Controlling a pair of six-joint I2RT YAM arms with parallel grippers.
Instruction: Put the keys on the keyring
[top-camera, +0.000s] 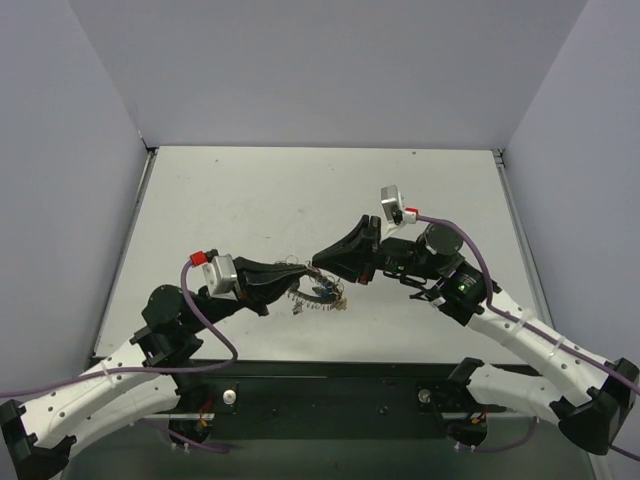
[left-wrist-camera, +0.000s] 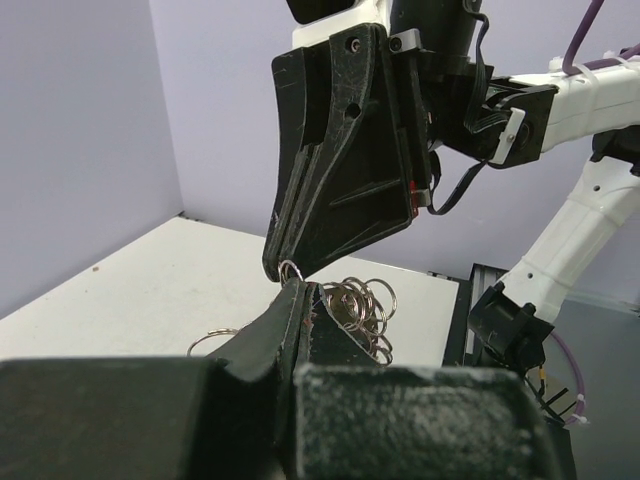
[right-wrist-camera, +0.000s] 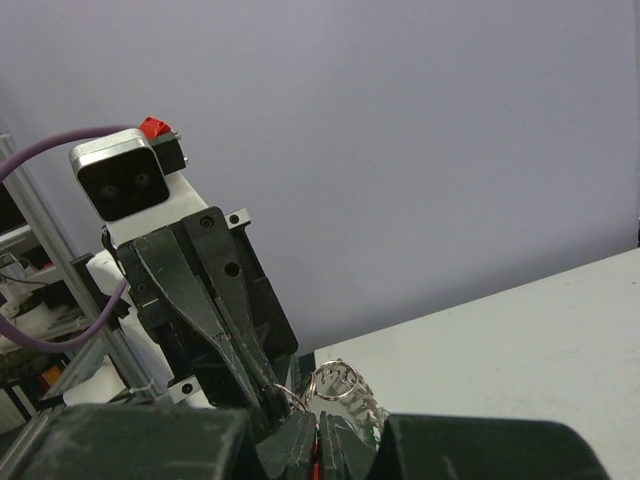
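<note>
The keyring (top-camera: 312, 299) is a lacy silvery coil hanging just under the two meeting grippers at mid-table. A blue key (top-camera: 326, 290) shows among its loops. My left gripper (top-camera: 303, 272) is shut, pinching the wire at the coil's top; the loops (left-wrist-camera: 366, 303) fan out behind its fingertips (left-wrist-camera: 312, 300). My right gripper (top-camera: 318, 259) comes down from the right, tip to tip with the left. It is shut, with a thin red sliver, seemingly a red key (right-wrist-camera: 318, 462), between the jaws. A small silver ring (left-wrist-camera: 290, 269) pokes out at its tip. In the right wrist view the coil (right-wrist-camera: 340, 383) sits just beyond my right gripper (right-wrist-camera: 319, 428).
A wire loop (left-wrist-camera: 214, 340) of the coil sticks out above the white table (top-camera: 250, 200), left of the left fingers. Grey walls close in the back and both sides. The black base rail (top-camera: 330, 385) runs along the near edge.
</note>
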